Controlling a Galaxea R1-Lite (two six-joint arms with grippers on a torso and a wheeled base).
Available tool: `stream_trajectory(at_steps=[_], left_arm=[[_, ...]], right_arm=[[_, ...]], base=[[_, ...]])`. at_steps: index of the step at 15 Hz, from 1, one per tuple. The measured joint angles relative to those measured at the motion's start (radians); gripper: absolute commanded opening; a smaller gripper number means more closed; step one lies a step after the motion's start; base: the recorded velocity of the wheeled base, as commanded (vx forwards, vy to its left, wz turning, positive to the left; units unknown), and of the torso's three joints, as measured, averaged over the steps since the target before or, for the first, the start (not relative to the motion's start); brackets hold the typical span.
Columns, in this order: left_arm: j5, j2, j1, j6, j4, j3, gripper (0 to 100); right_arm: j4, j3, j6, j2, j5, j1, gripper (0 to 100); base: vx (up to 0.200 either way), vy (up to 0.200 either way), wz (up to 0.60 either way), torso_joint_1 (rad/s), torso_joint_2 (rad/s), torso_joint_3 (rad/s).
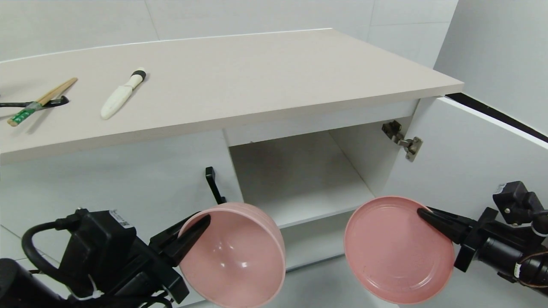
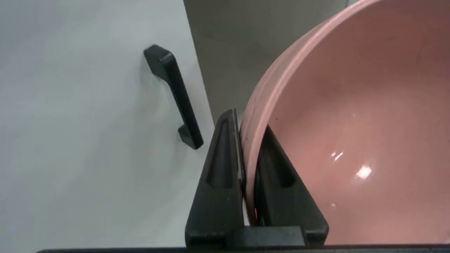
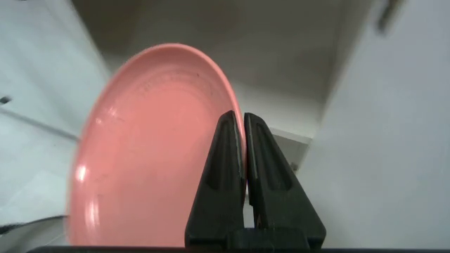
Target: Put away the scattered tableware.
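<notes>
Clearly the job is mid-way. In the head view, the pink bowl (image 1: 239, 265) and pink plate (image 1: 394, 252) are off the surface (image 1: 257, 77) but not yet inside the open cabinet (image 1: 299, 179). Both are held tilted in front of its shelf. The chopsticks (image 1: 43, 100) and a white utensil (image 1: 122, 94) lie on the surface, waiting to be put away. The left gripper (image 1: 204, 220) reaches in low from the left and the right gripper (image 1: 421, 211) from the right, each pinching a rim.

In the left wrist view, the fingers (image 2: 223, 161) are clamped narrowly over the bowl's wall, near a black door handle (image 2: 176, 95).

In the right wrist view, the fingers (image 3: 225, 161) are nearly closed on the plate's edge, facing the cabinet opening.
</notes>
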Motion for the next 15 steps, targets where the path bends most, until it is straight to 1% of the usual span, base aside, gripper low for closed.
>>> stream_trajectory(at_steps=[1, 4, 7, 8, 9, 10, 12, 13, 15], left_arm=[[0.000, 0.000, 0.000, 0.000, -0.001, 0.000, 0], [0.000, 0.002, 0.000, -0.003, -0.001, 0.000, 0], [0.000, 0.004, 0.000, 0.003, -0.001, 0.000, 0], [0.000, 0.007, 0.000, 0.003, -0.002, 0.000, 0], [0.000, 0.009, -0.001, 0.003, -0.001, 0.000, 0], [0.001, 0.011, 0.001, 0.003, -0.004, 0.000, 0], [0.000, 0.018, -0.001, 0.004, -0.003, -0.002, 0], [-0.001, 0.022, -0.001, 0.004, -0.001, -0.001, 0], [0.000, 0.030, 0.000, 0.004, -0.001, 0.000, 0]], right_arm=[[0.000, -0.002, -0.009, 0.003, 0.000, 0.006, 0], [0.000, -0.016, -0.016, 0.010, 0.000, 0.013, 0], [0.001, -0.074, -0.005, 0.041, -0.004, 0.015, 0], [0.000, -0.108, 0.012, 0.063, -0.005, 0.029, 0], [0.001, -0.146, 0.033, 0.090, -0.006, 0.061, 0], [-0.002, -0.185, 0.048, 0.118, -0.016, 0.097, 0], [0.003, -0.257, 0.064, 0.184, -0.092, 0.137, 0], [0.000, -0.293, 0.068, 0.220, -0.120, 0.150, 0], [0.001, -0.359, 0.093, 0.301, -0.143, 0.147, 0]], base=[[0.000, 0.000, 0.00, 0.000, 0.00, 0.000], [-0.200, 0.200, 0.00, 0.002, 0.00, 0.001], [0.000, 0.000, 0.00, 0.000, 0.00, 0.000], [0.000, 0.000, 0.00, 0.000, 0.00, 0.000], [0.000, 0.000, 0.00, 0.000, 0.00, 0.000], [0.000, 0.000, 0.00, 0.000, 0.00, 0.000], [0.000, 0.000, 0.00, 0.000, 0.00, 0.000], [0.000, 0.000, 0.00, 0.000, 0.00, 0.000], [0.000, 0.000, 0.00, 0.000, 0.00, 0.000]])
